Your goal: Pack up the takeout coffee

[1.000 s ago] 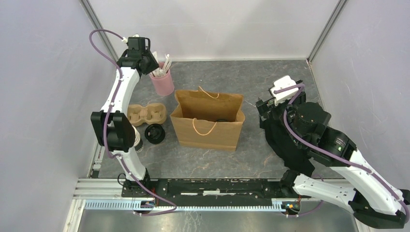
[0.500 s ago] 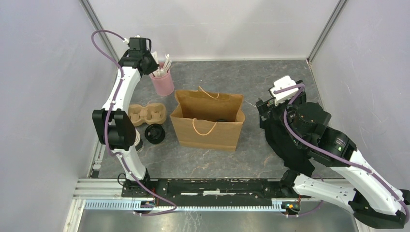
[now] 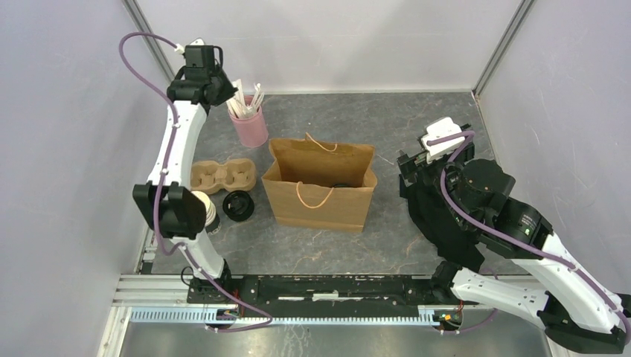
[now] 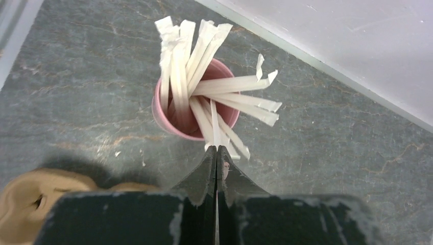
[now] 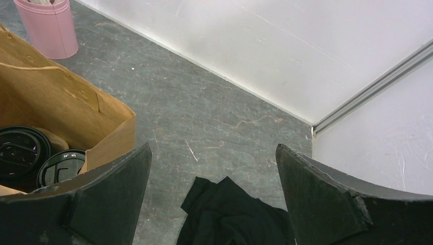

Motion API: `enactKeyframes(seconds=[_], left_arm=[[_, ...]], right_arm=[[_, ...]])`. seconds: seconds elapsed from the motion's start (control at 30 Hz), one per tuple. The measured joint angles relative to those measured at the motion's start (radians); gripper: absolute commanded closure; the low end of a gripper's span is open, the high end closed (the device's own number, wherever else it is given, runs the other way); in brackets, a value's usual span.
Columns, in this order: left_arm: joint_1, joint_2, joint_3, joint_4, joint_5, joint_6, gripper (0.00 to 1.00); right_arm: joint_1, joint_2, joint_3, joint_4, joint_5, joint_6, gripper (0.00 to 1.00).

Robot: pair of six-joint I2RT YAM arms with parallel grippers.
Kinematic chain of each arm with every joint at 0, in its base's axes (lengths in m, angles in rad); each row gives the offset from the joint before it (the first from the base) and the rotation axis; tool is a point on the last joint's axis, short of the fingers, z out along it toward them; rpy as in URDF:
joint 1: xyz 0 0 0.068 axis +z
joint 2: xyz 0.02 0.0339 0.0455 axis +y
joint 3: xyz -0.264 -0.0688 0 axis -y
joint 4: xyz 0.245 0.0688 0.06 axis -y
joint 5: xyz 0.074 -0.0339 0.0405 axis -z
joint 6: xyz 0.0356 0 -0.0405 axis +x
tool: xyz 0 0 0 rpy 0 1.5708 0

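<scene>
Top view: a cream-rimmed dark cup [image 3: 205, 213] is seen upright, uncapped, by the left edge of the desk [image 3: 417, 119]. Left wrist: a white stick [image 4: 214, 122] is pinched by the left gripper [image 4: 216, 149]. Right wrist: two black-lidded cups [image 5: 20, 153] are stood upright in the mid-desk bag [image 5: 110, 127]; the right gripper [image 5: 213, 148] is spread.

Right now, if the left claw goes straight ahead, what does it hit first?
The left claw would meet the white paper-wrapped sticks first, right at its tips, then the pink cup holding them. Depth is unclear.
</scene>
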Motion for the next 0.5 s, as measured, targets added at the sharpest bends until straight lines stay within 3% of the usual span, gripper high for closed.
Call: enactKeyframes(seconds=[0.27, 0.5], left_arm=[[0.000, -0.224, 0.003, -0.092, 0.005, 0.042, 0.98], [0.000, -0.530, 0.008, -0.104, 0.127, 0.148, 0.98]], right_arm=[[0.000, 0.005, 0.003, -0.005, -0.014, 0.005, 0.02], [0.000, 0.027, 0.065, -0.048, -0.020, 0.048, 0.02]])
